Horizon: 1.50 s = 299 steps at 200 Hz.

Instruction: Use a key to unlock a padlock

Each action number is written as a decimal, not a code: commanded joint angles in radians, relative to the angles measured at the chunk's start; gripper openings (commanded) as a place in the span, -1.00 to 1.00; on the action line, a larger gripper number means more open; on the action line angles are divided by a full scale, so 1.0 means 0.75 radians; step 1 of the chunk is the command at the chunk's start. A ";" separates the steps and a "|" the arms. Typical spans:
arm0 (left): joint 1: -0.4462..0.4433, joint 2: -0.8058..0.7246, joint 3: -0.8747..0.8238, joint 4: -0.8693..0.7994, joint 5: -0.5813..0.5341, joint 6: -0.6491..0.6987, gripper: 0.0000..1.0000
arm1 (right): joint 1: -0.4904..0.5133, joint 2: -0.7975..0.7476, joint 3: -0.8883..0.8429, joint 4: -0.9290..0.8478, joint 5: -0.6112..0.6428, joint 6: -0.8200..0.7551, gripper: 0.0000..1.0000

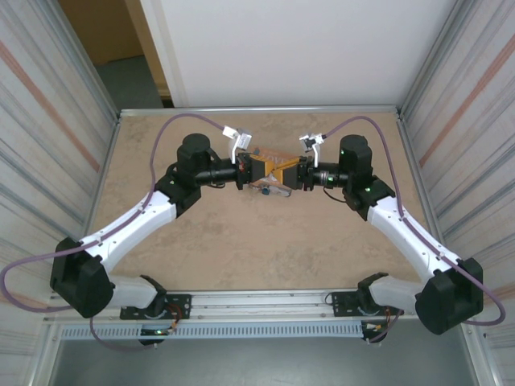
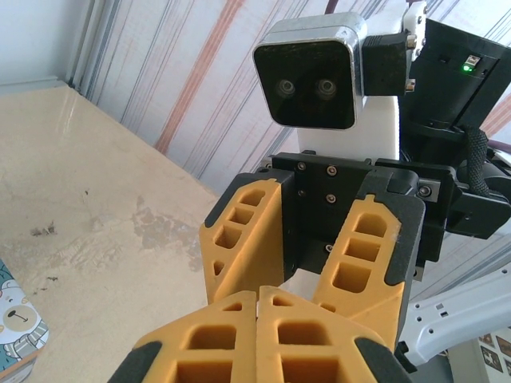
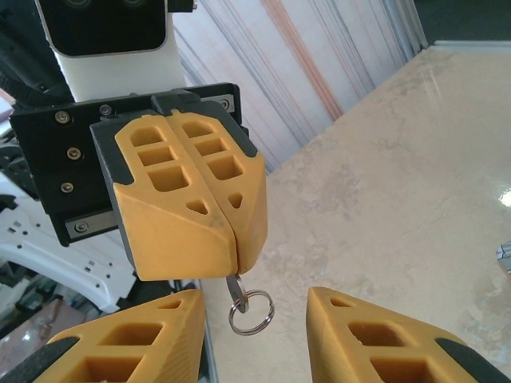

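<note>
- The left gripper (image 3: 231,243) was clenched on the key (image 3: 235,287), with the ring (image 3: 251,311) hanging below its fingertips.
- The right gripper (image 2: 307,247) was released, jaws apart, facing the left one at close range.
- The padlock could not be made out. The patterned box (image 2: 14,331) lay on the table (image 2: 80,199).
- Recommended: locate the padlock and steady its body with the free gripper. Hold the key firmly and line it up with the keyway before insertion.
</note>
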 commanded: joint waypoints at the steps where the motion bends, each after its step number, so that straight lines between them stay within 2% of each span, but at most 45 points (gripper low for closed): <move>1: -0.009 -0.048 -0.004 0.043 -0.013 -0.002 -1.00 | 0.014 -0.009 0.007 0.040 -0.031 0.022 -0.28; 107: -0.008 -0.045 -0.004 0.045 -0.013 -0.004 -1.00 | 0.044 0.039 0.031 0.053 -0.033 0.024 -0.49; 141: -0.008 -0.041 -0.008 0.054 -0.013 -0.009 -1.00 | 0.047 0.044 0.033 0.053 -0.034 0.023 -0.61; 192: -0.008 -0.046 -0.011 0.055 -0.010 -0.008 -1.00 | 0.047 0.033 0.030 0.036 -0.014 0.008 -0.89; 223: -0.008 -0.066 -0.029 0.059 -0.054 -0.007 -1.00 | 0.041 0.021 0.025 -0.010 0.019 -0.025 -1.00; 261: -0.003 -0.101 -0.060 0.065 -0.100 -0.011 -0.78 | 0.011 0.006 0.001 -0.032 0.048 -0.041 -1.00; 281: 0.011 -0.125 -0.080 0.072 -0.123 -0.027 -0.50 | 0.002 0.008 0.013 -0.100 0.049 -0.088 -1.00; 299: 0.032 -0.156 -0.108 0.077 -0.154 -0.040 -0.34 | -0.001 0.016 0.039 -0.207 0.066 -0.173 -1.00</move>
